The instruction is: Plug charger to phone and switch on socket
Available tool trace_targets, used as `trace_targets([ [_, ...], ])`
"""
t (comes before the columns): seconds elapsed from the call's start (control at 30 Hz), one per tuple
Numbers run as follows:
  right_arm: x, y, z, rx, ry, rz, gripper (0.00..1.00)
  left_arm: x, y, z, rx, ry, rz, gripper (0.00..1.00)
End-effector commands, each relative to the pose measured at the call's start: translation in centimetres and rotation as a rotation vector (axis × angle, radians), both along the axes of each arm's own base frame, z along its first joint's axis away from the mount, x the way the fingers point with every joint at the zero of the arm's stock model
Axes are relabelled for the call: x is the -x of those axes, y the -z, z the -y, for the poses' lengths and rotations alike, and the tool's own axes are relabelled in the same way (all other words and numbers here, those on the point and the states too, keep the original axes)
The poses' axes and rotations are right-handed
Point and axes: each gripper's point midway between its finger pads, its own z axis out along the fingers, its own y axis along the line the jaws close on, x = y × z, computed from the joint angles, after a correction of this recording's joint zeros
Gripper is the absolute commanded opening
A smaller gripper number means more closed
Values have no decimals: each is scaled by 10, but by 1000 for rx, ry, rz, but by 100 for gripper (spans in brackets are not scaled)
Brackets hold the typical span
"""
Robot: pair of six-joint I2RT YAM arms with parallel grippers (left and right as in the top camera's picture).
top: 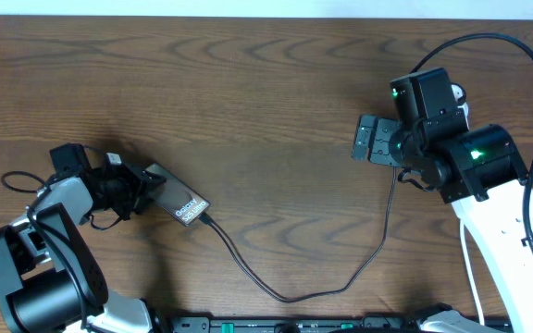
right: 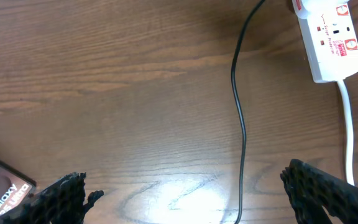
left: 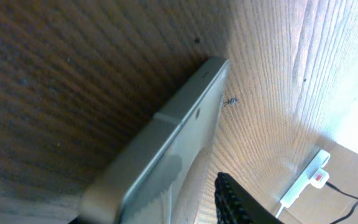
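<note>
The phone (top: 179,200) lies on the table at the left, "Galaxy" lettering up, and also shows at the edge of the right wrist view (right: 2,194). The thin black charger cable (top: 285,296) is plugged into the phone's right end and loops along the table towards the right arm; it also shows in the right wrist view (right: 241,112). My left gripper (top: 130,191) is at the phone's left end. In the left wrist view its visible finger (left: 235,199) stands apart from the phone (left: 166,143). My right gripper (top: 374,141) is open and empty above the cable. The white power strip (right: 328,37) lies under the right arm.
The power strip's white cord (right: 348,124) runs towards the front. The strip also shows far off in the left wrist view (left: 306,180). A thick black robot cable (top: 526,55) arcs over the right arm. Bare wood lies between the arms.
</note>
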Motion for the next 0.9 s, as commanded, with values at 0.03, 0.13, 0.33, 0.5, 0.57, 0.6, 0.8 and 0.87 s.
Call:
trace_targets([
  [0.03, 1, -4, -2, -11, 5, 8, 99, 25, 25, -9, -71, -18, -136, 45],
  [0.13, 1, -3, -3, -19, 4, 5, 99, 30, 25, -6, -61, -17, -159, 46],
  [0.33, 2, -3, -4, -24, 0, 2, 99, 34, 25, -4, -53, -16, -177, 48],
  [0.5, 3, -2, -4, -25, -1, -4, 99, 39, 25, -2, -42, -14, -201, 48],
  [0.57, 3, -2, -4, -25, -1, -4, 99, 40, 26, -2, -40, -14, -205, 49],
  [0.6, 3, -2, -4, -25, -1, -4, 99, 40, 25, -1, -39, -14, -207, 48],
  [0.8, 3, -2, -4, -25, -2, -4, 99, 46, 25, 1, -27, -12, -234, 49],
  [0.87, 3, -2, -4, -25, -2, -4, 99, 51, 27, 0, -41, -12, -260, 53],
])
